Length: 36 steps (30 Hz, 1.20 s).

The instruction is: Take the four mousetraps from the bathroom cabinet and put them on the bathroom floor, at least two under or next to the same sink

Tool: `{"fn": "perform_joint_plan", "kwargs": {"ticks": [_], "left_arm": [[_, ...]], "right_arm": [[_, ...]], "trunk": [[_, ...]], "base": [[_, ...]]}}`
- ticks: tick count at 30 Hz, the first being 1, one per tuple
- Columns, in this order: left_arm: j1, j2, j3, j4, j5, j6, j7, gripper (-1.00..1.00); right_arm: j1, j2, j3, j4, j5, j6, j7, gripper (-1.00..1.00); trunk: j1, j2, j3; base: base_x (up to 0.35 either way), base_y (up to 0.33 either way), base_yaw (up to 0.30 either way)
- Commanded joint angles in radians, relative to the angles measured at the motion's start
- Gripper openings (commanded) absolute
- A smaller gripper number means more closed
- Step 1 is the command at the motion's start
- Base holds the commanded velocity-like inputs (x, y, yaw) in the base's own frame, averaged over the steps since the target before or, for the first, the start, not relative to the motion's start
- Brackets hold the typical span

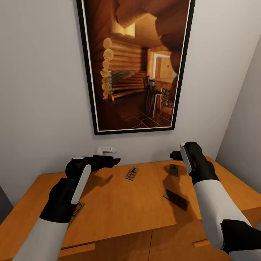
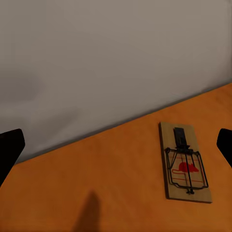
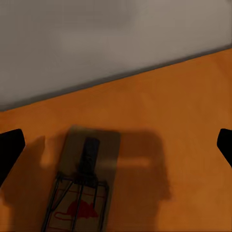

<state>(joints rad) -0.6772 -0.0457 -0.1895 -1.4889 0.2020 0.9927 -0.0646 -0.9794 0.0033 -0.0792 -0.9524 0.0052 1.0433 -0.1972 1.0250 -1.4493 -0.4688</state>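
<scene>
The orange-brown cabinet stands against the wall, and mousetraps lie on its top. One mousetrap lies near the back middle, just right of my open left gripper; the left wrist view has this trap ahead of the open gripper. Another mousetrap lies in shadow under my right gripper. In the right wrist view it sits below the open gripper. A darker mousetrap lies nearer the front right. My left forearm partly covers one more mousetrap.
A large framed picture of a log interior hangs on the grey wall above the cabinet. A small white fitting sticks out of the wall behind my left gripper. A side wall closes in at the right. Drawer handles show along the cabinet's front.
</scene>
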Motion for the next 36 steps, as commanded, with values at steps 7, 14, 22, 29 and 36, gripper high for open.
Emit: {"fn": "perform_joint_plan", "kwargs": {"ticks": [7,14,22,29,36], "left_arm": [[-0.001,0.0,0.001,-0.001,0.0,0.005,-0.004,1.0],[-0.001,0.0,0.001,-0.001,0.001,0.004,-0.004,1.0],[0.0,0.001,-0.001,0.005,-0.001,0.006,-0.007,1.0],[0.0,0.001,0.001,0.009,-0.002,0.006,-0.007,1.0],[0.001,0.001,0.001,0.008,-0.002,0.007,-0.006,1.0]], "right_arm": [[-0.001,0.0,-0.001,-0.029,-0.015,0.004,-0.001,1.0],[-0.001,0.0,-0.001,-0.042,-0.02,0.004,-0.001,1.0],[-0.001,0.006,-0.007,-0.039,-0.018,-0.002,-0.001,1.0],[-0.001,0.01,-0.02,-0.031,-0.018,-0.003,-0.002,1.0],[-0.001,0.002,-0.037,-0.03,-0.018,0.004,-0.001,1.0]], "trunk": [[0.0,-0.001,-0.001],[0.0,-0.001,-0.001],[0.0,-0.001,-0.001],[0.0,-0.001,-0.001],[0.0,-0.001,-0.001]], "base": [[0.0,0.0,0.0],[0.0,0.0,0.0],[0.0,0.0,0.0],[0.0,0.0,0.0],[0.0,0.0,0.0]]}}
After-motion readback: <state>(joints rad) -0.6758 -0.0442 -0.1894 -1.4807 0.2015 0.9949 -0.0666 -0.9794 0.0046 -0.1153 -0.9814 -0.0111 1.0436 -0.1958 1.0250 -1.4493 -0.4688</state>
